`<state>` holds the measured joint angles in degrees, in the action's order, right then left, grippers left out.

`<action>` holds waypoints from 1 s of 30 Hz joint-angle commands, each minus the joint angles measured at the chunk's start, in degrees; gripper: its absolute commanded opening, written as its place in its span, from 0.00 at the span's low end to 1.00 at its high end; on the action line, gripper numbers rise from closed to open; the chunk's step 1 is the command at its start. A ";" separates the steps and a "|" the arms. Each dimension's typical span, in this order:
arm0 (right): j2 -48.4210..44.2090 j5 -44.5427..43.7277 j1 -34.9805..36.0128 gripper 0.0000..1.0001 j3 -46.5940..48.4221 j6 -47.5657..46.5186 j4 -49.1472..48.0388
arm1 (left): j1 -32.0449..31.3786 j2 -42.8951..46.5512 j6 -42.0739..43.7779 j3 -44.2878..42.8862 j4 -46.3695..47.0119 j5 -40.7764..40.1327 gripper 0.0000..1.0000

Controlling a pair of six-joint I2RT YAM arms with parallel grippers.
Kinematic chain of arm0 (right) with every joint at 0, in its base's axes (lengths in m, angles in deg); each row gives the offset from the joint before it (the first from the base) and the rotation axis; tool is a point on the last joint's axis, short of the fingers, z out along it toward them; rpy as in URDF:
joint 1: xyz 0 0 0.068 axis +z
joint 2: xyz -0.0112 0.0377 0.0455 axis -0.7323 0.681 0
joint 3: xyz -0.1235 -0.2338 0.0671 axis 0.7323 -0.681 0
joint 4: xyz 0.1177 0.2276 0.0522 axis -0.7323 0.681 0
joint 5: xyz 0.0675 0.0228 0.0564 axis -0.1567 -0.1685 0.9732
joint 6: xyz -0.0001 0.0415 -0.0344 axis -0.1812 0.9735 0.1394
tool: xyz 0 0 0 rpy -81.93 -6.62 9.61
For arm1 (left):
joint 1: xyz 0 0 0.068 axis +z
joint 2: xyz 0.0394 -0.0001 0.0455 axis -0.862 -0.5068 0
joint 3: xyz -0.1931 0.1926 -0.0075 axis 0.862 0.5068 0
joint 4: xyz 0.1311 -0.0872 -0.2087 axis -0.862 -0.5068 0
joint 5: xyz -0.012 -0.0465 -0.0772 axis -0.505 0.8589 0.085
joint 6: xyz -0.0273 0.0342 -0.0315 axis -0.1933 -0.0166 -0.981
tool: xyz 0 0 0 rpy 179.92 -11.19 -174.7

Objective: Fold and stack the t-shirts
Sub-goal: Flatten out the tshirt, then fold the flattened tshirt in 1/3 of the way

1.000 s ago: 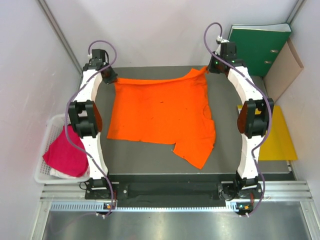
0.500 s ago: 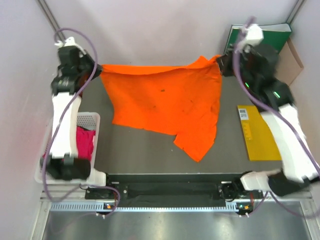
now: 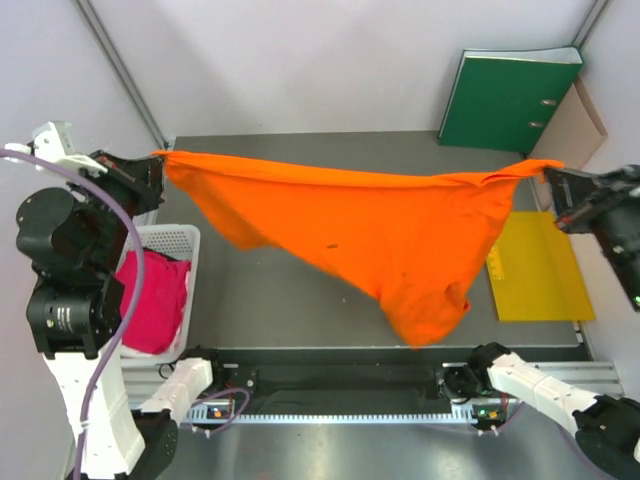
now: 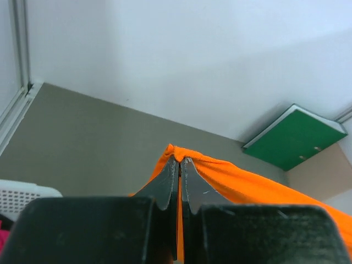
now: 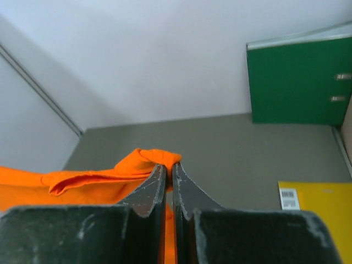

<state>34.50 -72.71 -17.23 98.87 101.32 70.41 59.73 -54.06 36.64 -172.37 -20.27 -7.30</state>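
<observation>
The orange t-shirt [image 3: 380, 230] hangs in the air, stretched wide between both arms above the grey table, its lower part sagging toward the front right. My left gripper [image 3: 155, 165] is shut on its left corner, seen pinched in the left wrist view [image 4: 180, 159] with orange t-shirt cloth [image 4: 242, 179] trailing right. My right gripper [image 3: 548, 172] is shut on the right corner, also shown in the right wrist view [image 5: 169, 163] with the cloth [image 5: 82, 184] trailing left. The magenta-pink t-shirt [image 3: 152, 300] lies bunched in the white mesh basket [image 3: 170, 238] at the left.
A green binder [image 3: 505, 95] leans on the back wall at the right, a brown folder [image 3: 580, 120] beside it. A yellow envelope [image 3: 535, 270] lies flat at the table's right edge. The arm bases and a metal rail [image 3: 340, 395] run along the front.
Both arms have risen and swung outward and toward the front, lifting the orange t-shirt off the table and stretching it taut. The basket and pink shirt stayed put.
</observation>
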 commanded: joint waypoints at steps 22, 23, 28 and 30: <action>77.21 11.10 -9.45 0.00 16.41 -0.62 -23.58 | 1.66 -58.38 2.37 -6.87 7.14 -4.72 0.00; 79.68 12.24 -10.24 0.00 19.66 0.52 -23.21 | 2.44 -60.67 2.28 -9.51 6.26 -4.98 0.00; 83.75 14.36 -12.18 0.00 22.08 3.69 -29.34 | 4.38 -71.40 1.14 -23.05 3.27 -3.58 0.00; 83.13 15.41 -12.97 0.00 20.76 3.78 -30.67 | 4.74 -73.42 0.88 -26.21 2.56 -3.58 0.00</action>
<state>121.60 -60.14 -28.55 116.95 102.70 47.61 63.36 -126.10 38.55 -190.66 -16.97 -10.95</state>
